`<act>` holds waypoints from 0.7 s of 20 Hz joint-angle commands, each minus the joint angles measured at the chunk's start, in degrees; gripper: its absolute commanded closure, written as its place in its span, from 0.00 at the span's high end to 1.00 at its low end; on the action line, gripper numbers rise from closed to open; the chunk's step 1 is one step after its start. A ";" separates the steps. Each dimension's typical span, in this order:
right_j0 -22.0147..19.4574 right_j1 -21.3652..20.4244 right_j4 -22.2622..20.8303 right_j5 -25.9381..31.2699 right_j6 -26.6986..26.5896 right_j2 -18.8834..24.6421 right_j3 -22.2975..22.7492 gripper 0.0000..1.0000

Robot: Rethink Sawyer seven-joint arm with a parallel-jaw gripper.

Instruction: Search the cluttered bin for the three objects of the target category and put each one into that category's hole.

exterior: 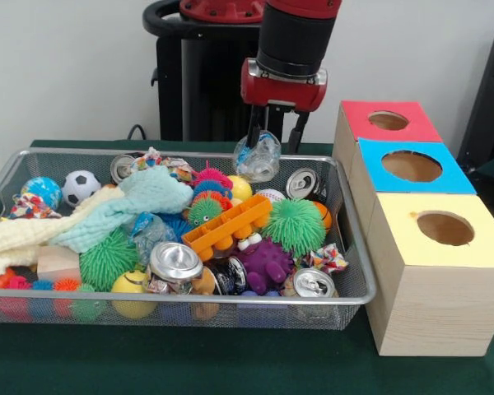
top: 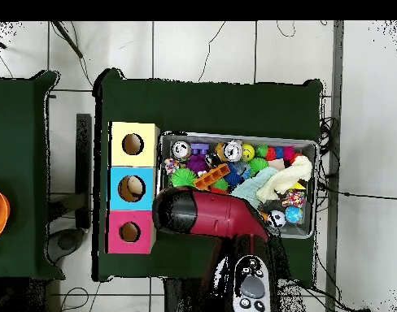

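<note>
The silver wire-mesh bin [exterior: 356,247] is full of toys; it also shows in the overhead view [top: 312,148]. My gripper [exterior: 273,146] hangs over the bin's far edge and is open, with one finger caught in a wad of clear wrinkly plastic with blue patches [exterior: 258,159], hanging just above the clutter. A second such wad [exterior: 148,231] lies in the bin left of centre, beside a silver can [exterior: 175,262]. A third wad does not show. In the overhead view my red arm [top: 214,213] hides the gripper and the hanging wad.
Three wooden boxes with round holes stand right of the bin: red top [exterior: 358,115], blue top [exterior: 379,171], yellow top [exterior: 412,239]. The bin holds spiky balls, cans, an orange tray [exterior: 227,222], a mint cloth [exterior: 123,206] and a soccer ball [exterior: 80,186].
</note>
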 commanded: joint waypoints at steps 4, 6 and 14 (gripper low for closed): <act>-4.33 -0.91 -1.36 0.35 2.38 6.35 1.62 1.00; -4.52 -0.40 -1.80 -1.20 2.95 6.52 2.13 1.00; -5.12 -0.74 -1.25 0.08 3.40 6.94 3.33 1.00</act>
